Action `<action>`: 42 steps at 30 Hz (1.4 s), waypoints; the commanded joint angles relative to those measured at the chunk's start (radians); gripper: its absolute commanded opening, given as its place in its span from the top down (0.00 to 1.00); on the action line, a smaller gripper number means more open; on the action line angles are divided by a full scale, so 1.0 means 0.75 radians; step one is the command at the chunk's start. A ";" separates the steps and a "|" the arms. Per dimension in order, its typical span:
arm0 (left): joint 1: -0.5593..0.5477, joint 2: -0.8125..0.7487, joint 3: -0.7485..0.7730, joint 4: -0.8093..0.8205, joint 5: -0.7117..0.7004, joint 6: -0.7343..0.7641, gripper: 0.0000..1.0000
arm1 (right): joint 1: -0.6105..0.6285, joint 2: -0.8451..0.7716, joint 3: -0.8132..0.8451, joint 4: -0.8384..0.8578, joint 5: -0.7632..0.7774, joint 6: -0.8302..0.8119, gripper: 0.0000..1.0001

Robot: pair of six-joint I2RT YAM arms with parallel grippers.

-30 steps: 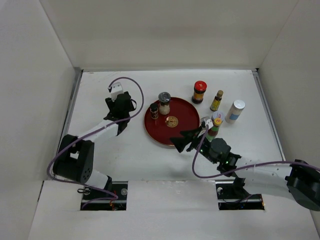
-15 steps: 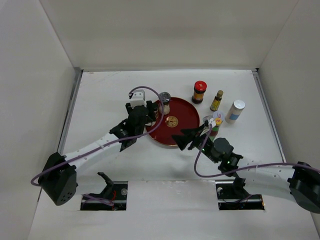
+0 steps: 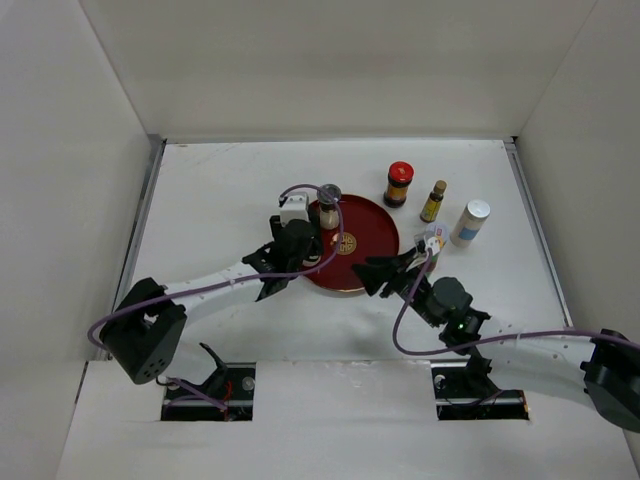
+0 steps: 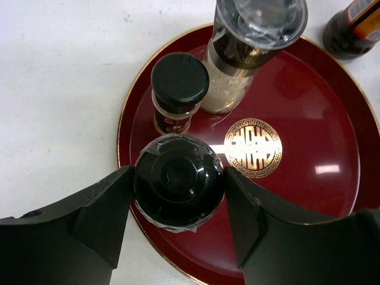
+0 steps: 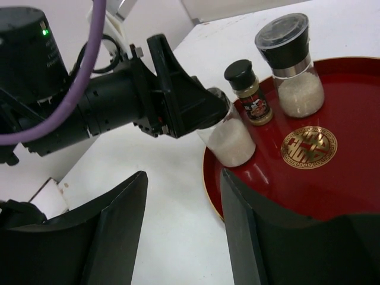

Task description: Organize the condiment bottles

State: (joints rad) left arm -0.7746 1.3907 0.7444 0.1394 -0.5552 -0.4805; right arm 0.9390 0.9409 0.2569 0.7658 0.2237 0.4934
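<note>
Pinching a clear black-capped jar of white grains (image 5: 231, 139) with the left gripper (image 4: 178, 185), black fingers (image 4: 104, 219) pressed to either side of the round cap. Held over the near left part of the round red tray (image 4: 320, 136) with its gold emblem, just inside the rim; whether resting on the tray floor, cannot tell. Moved far since a second ago: then out on the left of the white table (image 3: 215, 185), well apart from the tray, now reaching across its left rim. Only two bottles on the tray then, the same two unmoved now: small black-capped spice bottle (image 4: 179, 83) just beyond the held jar, and tall clear grinder (image 3: 328, 203) with a dark wrapped top beside it, near the far left rim. Spread and empty at the right gripper (image 5: 181, 231), with bare table and tray rim showing between its fingers (image 5: 116, 237); high above the tray's near right rim, barely shifted from a second ago. Off the tray to the far right, in the same spots as before: red-lidded dark jar (image 3: 400, 183), small dark yellow-capped bottle (image 3: 433, 201), white bottle (image 3: 470, 222), apart from one another. Open red floor across the tray's centre and right half. Wide open table left of the tray and along the far edge, closed in by white walls (image 3: 70, 200) on the left, far and right sides.
</note>
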 commanded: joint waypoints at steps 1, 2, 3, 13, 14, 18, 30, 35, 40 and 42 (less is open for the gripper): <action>-0.005 -0.007 -0.013 0.197 0.012 -0.016 0.64 | -0.012 -0.011 0.007 0.053 0.047 -0.014 0.41; -0.001 -0.003 -0.017 0.197 0.012 -0.012 0.61 | -0.012 -0.007 0.015 0.045 0.059 -0.014 0.39; 0.003 0.001 -0.025 0.197 0.012 -0.012 0.57 | -0.012 -0.005 0.028 0.026 0.074 -0.014 0.36; 0.036 -0.232 -0.178 0.309 0.016 0.007 0.13 | -0.087 0.101 0.381 -0.332 0.221 -0.085 0.10; 0.048 -0.283 -0.209 0.339 0.004 0.001 0.03 | -0.114 0.132 0.426 -0.350 0.229 -0.103 0.08; 0.109 -0.496 -0.366 0.464 -0.073 -0.053 0.00 | -0.265 0.289 0.614 -0.456 0.276 -0.149 0.04; 0.424 -0.635 -0.675 0.583 0.014 -0.278 0.00 | -0.615 0.868 1.291 -0.945 0.489 -0.329 0.00; 0.437 -0.527 -0.684 0.626 0.069 -0.312 0.00 | -0.684 1.036 1.520 -1.166 0.393 -0.314 0.00; 0.437 -0.492 -0.680 0.642 0.078 -0.321 0.00 | -0.719 1.146 1.641 -1.291 0.350 -0.298 0.00; 0.437 -0.492 -0.682 0.642 0.084 -0.323 0.00 | -0.729 1.183 1.666 -1.320 0.322 -0.292 0.00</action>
State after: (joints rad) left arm -0.4522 1.0233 0.2348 0.5495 -0.5137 -0.7036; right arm 0.4034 1.8034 1.4464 -0.1463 0.5037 0.2764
